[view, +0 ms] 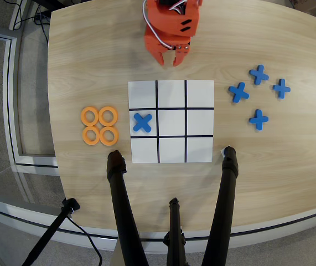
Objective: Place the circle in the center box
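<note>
Several identical flat orange rings lie in a two-by-two cluster point(99, 125) on the wooden table, left of the white grid sheet point(171, 91). The sheet's center box point(171, 122) holds nothing. A blue cross point(141, 122) lies in the middle-left square. My orange gripper point(170, 62) is at the top of the overhead view, just above the sheet's top edge, far from the rings. Its fingertips are close together and hold nothing.
Several blue crosses point(259, 95) lie scattered on the table right of the sheet. Three black tripod legs point(174, 221) reach in from the bottom edge, two feet touching down near the sheet's lower corners. The table's curved edge runs along the left and bottom.
</note>
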Motion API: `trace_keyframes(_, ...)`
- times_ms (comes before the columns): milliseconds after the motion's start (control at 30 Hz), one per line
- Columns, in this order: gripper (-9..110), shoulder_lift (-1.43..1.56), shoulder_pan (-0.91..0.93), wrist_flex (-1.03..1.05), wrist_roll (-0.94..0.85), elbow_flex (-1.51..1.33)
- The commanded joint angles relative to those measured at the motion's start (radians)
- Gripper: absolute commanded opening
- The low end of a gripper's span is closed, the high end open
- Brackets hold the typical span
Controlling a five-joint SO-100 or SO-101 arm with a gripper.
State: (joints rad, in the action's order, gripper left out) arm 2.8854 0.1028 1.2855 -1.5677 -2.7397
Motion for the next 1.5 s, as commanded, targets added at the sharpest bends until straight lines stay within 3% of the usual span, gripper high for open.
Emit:
trace_keyframes(0, 11, -0.135, 0.067, -0.057, 0.003, 0.121)
trace_keyframes(633, 13, -0.887, 0.356, -0.325, 0.044, 0.646)
trace_keyframes(1467, 13, -1.385, 0.402, -0.448, 0.095, 0.969)
